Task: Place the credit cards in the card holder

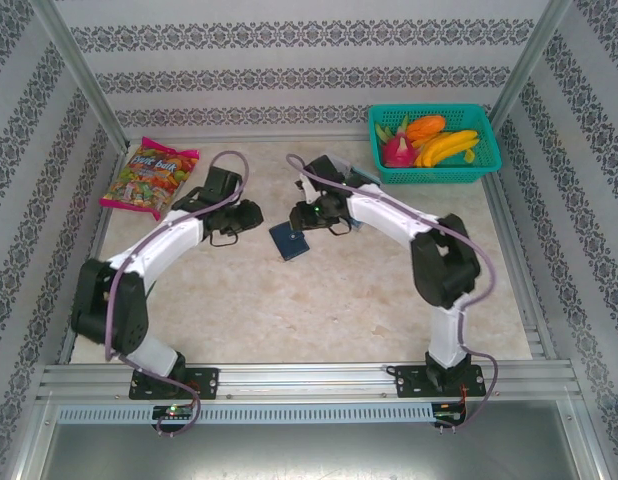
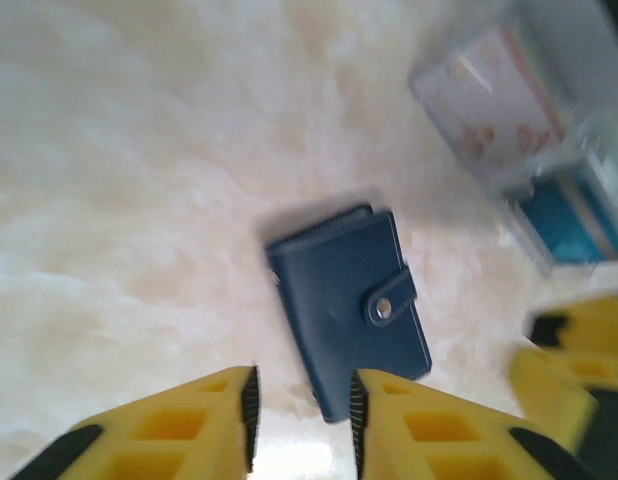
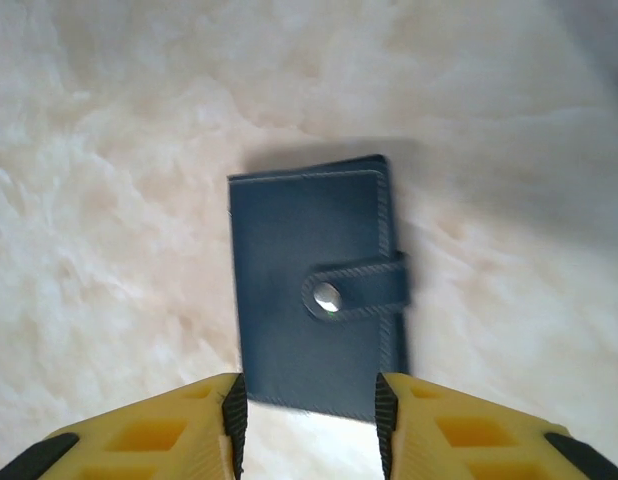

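left gripper and right gripper both parted, empty; card holder lies snapped shut on the table just beyond their tips and may skid if its tab is pried unsecured.

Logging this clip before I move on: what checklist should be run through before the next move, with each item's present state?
1. Card holder flat on the table, nothing on top of it: ok.
2. Snap tab undone so cards can go in: not ok, it is fastened.
3. Left pincer open and empty: ok.
4. Right pincer open and empty, above the holder: ok.
5. Credit cards inside the holder: cannot tell, it is shut.
6. Number of cards: cannot tell, holder shut.
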